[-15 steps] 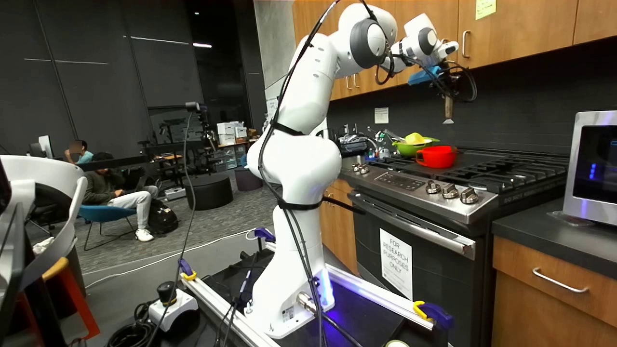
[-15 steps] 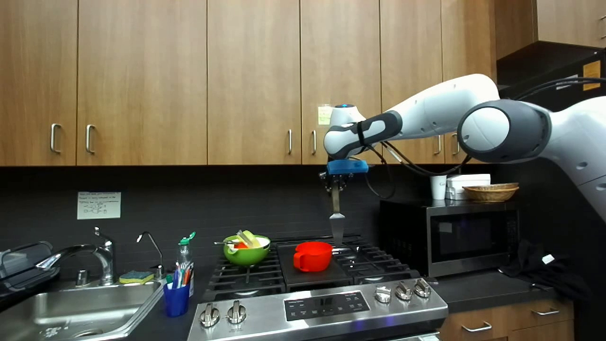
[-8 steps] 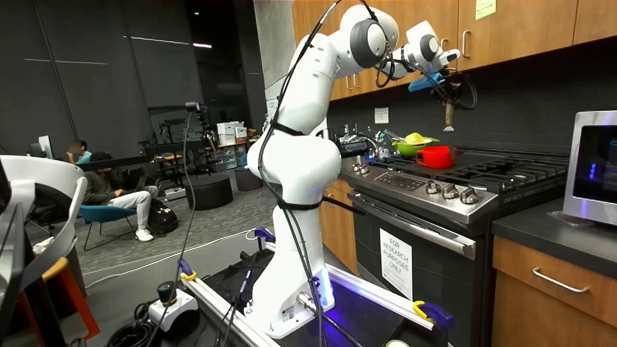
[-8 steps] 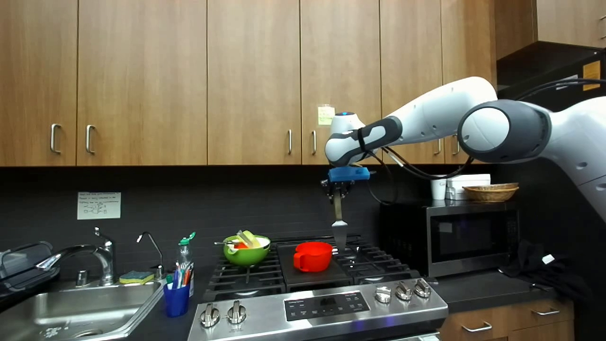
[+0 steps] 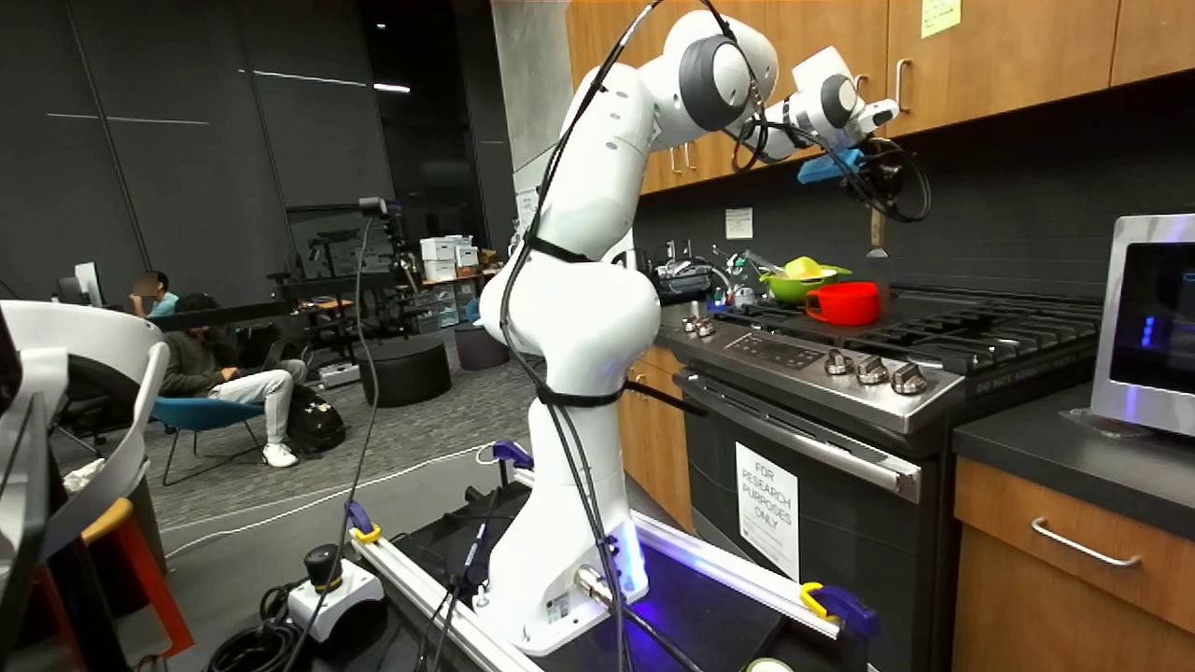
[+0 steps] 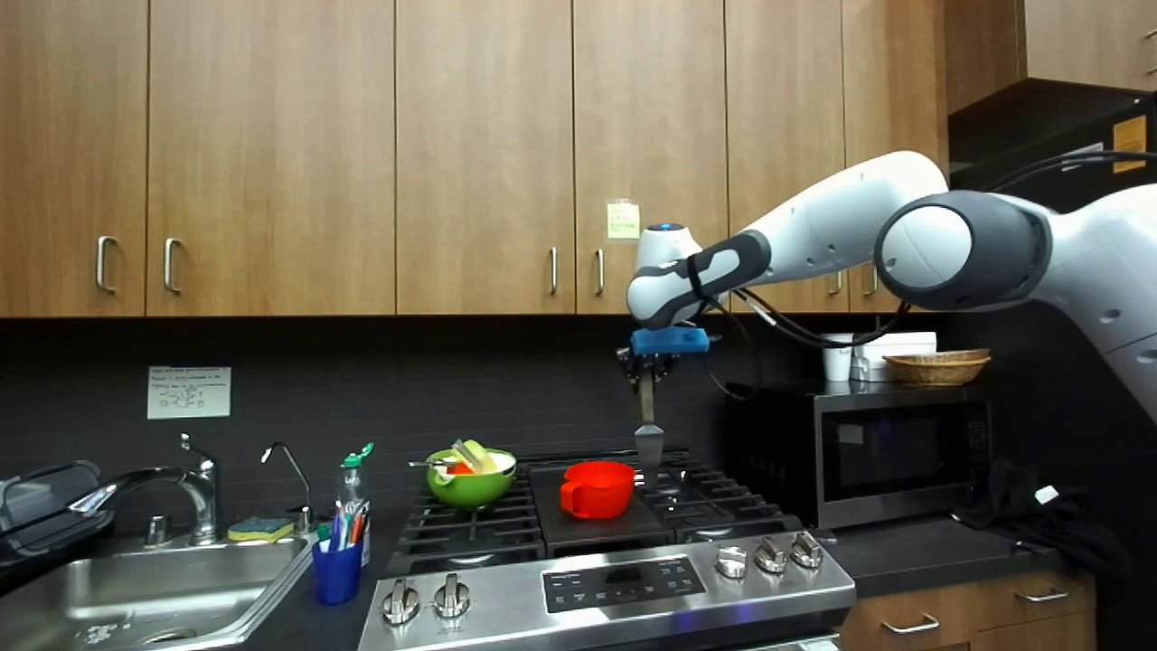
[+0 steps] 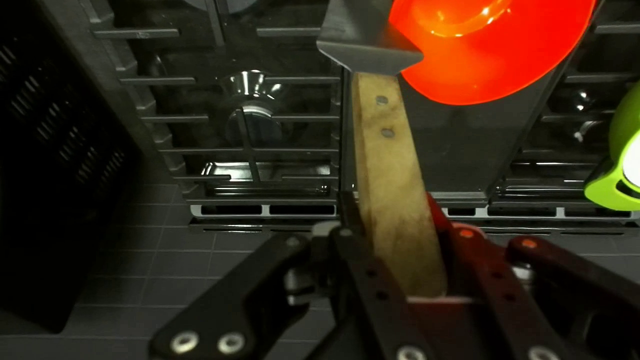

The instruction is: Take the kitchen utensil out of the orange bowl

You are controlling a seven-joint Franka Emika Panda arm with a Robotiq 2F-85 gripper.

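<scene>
My claw [image 7: 395, 220] gripped a wooden-handled spatula [image 7: 390, 155].
Its metal blade [image 6: 649, 448] hung down just outside the orange bowl [image 6: 601, 491], which sat on the middle plate [image 6: 601, 535] of the stove [image 6: 506, 592]; whether blade touched bowl, I could not tell.

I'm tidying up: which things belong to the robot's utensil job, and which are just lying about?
Part of the job: gripper; wooden-handled utensil it grips; orange bowl.
Just lying about: green bowl; sponge; blue cup; wicker basket.
</scene>
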